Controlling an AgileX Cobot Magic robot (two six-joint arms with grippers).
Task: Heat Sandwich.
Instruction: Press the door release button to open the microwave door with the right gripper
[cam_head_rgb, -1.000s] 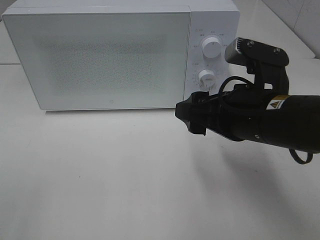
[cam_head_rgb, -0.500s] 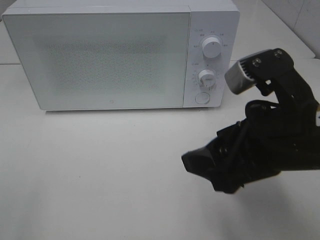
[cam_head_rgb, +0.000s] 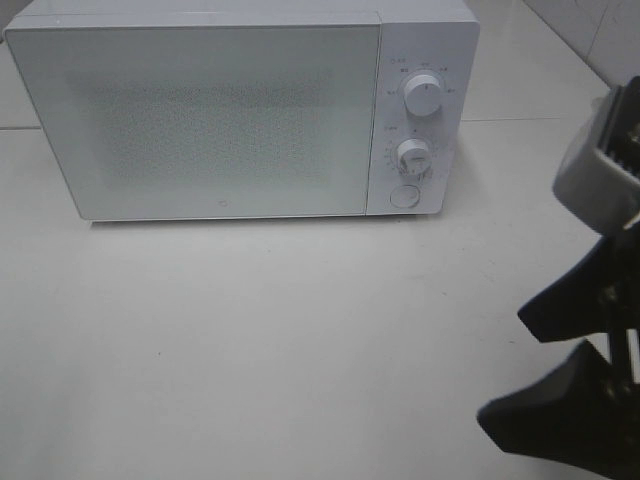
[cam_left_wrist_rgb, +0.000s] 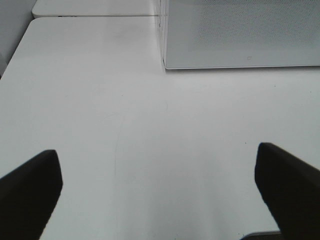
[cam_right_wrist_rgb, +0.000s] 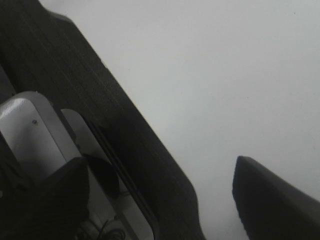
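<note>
The sandwich and its pink plate are out of view in every frame. The white microwave (cam_head_rgb: 220, 120) stands at the back of the table with its door shut; its corner also shows in the left wrist view (cam_left_wrist_rgb: 240, 35). My right gripper (cam_head_rgb: 500, 365) is at the right edge, near the front, well away from the microwave, with fingers spread and nothing between them; it also shows in the right wrist view (cam_right_wrist_rgb: 160, 170). My left gripper (cam_left_wrist_rgb: 157, 165) is open and empty over bare table in front of the microwave's left corner.
The microwave's panel has an upper knob (cam_head_rgb: 424, 96), a lower knob (cam_head_rgb: 412, 155) and a round button (cam_head_rgb: 403, 196). The white table (cam_head_rgb: 250, 340) spreads in front of it. A dark band and grey metal parts (cam_right_wrist_rgb: 45, 130) fill part of the right wrist view.
My right arm has pulled away from the microwave's control panel, moving right and toward the front of the table. The microwave has not moved.
</note>
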